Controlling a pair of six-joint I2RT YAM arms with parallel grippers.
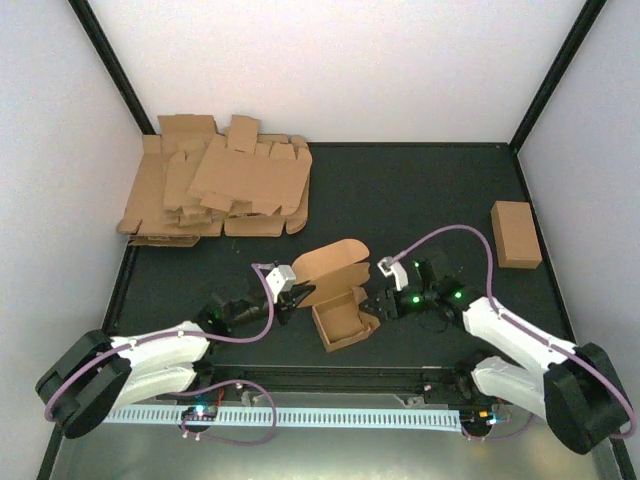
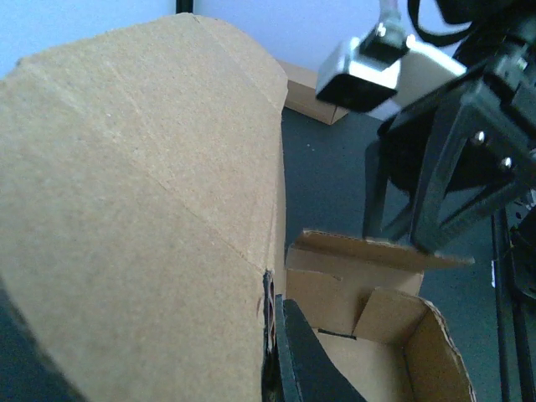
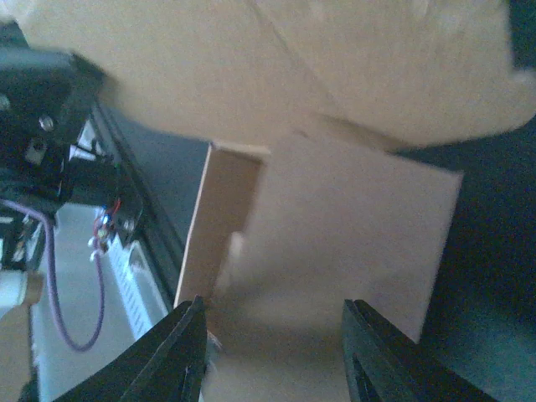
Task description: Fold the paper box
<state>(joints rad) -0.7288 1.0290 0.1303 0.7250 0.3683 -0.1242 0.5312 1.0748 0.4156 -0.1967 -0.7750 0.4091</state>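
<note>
At centre of the top view, paper box (image 1: 340, 318): open tray, only its own folded tabs inside, rounded lid raised toward upper left. Right gripper (image 1: 373, 304) partly open at tray's right wall. Left gripper (image 1: 293, 295) against lid; cannot tell if clamped.

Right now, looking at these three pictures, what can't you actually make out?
Left wrist view: the paper box's raised flap fills the left half of the frame and hides one finger of the left gripper, so its grip is unclear.
Right wrist view: blur smears the cardboard between the fingers of the right gripper; contact is unclear.
Top view: the heap of blanks overlaps; count unreadable.
</note>
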